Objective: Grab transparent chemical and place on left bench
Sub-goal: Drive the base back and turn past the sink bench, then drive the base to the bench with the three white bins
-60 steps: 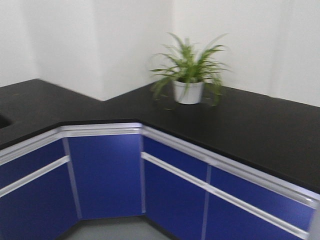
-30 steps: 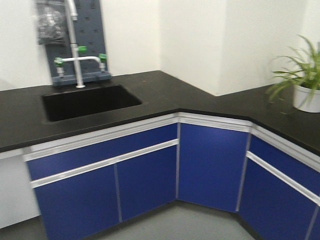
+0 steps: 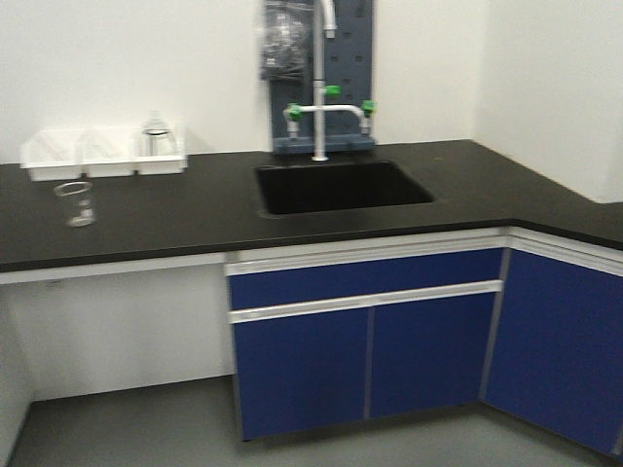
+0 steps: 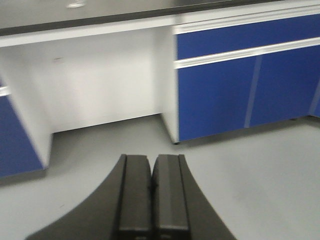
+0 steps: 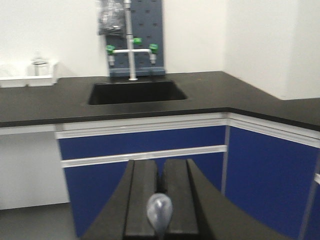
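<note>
My right gripper point(image 5: 160, 162) is shut on the transparent chemical point(image 5: 159, 212), a slim clear pipette whose rounded bulb shows between the jaws near the bottom of the right wrist view. My left gripper point(image 4: 151, 159) is shut and empty, held over the grey floor. The left bench point(image 3: 146, 219), a matte black worktop under a white wall, is at the left of the front view with white plastic bins point(image 3: 102, 154) at its back. It also shows in the right wrist view point(image 5: 45, 107).
A clear glass beaker point(image 3: 76, 202) stands on the bench near the bins. A black sink point(image 3: 336, 185) with a white tap point(image 3: 319, 107) and a grey pegboard is to the right. Blue cupboards point(image 3: 365, 341) and a knee space point(image 3: 117, 331) lie below.
The front view has swung left: the potted plant and corner have gone out of view, the sink has moved to the middle, and the bench with the bins has come into view.
</note>
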{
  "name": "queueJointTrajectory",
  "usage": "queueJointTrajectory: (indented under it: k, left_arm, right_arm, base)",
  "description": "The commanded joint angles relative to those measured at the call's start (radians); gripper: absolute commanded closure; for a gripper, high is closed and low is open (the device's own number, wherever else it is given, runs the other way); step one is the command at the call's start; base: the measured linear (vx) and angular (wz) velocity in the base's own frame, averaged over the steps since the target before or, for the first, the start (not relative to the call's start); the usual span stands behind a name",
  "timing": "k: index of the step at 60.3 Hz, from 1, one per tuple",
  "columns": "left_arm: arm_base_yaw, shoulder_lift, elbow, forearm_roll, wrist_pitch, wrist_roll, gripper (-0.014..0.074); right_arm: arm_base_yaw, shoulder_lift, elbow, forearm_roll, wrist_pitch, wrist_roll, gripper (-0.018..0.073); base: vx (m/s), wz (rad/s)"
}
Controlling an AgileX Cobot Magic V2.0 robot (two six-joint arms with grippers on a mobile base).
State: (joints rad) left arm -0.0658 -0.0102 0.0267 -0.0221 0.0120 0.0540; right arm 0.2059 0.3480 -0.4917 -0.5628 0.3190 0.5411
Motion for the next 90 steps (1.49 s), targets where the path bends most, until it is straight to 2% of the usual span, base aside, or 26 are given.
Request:
queueJointTrajectory:
  k: [1, 52, 90]
  left_arm:
    - [-0.002, -0.019, 0.016, -0.001, -0.078, -0.008, 0.06]
    - [-0.002, -0.019, 0.016, -0.001, -0.078, -0.008, 0.06]
    - [-0.002, -0.019, 0.016, -0.001, -0.078, -0.008, 0.06]
  right_arm:
    - [0.001, 0.009, -0.029, -0.015, -0.07, -0.01, 0.0559]
    - [0.001, 0.009, -0.029, -0.015, -0.069, -0.01, 0.0559]
    - [0.001, 0.009, -0.029, -0.015, -0.069, -0.01, 0.0559]
  base:
    - [-0.02, 0.6]
    - [0.12, 0.62]
    - [0.3, 0.36]
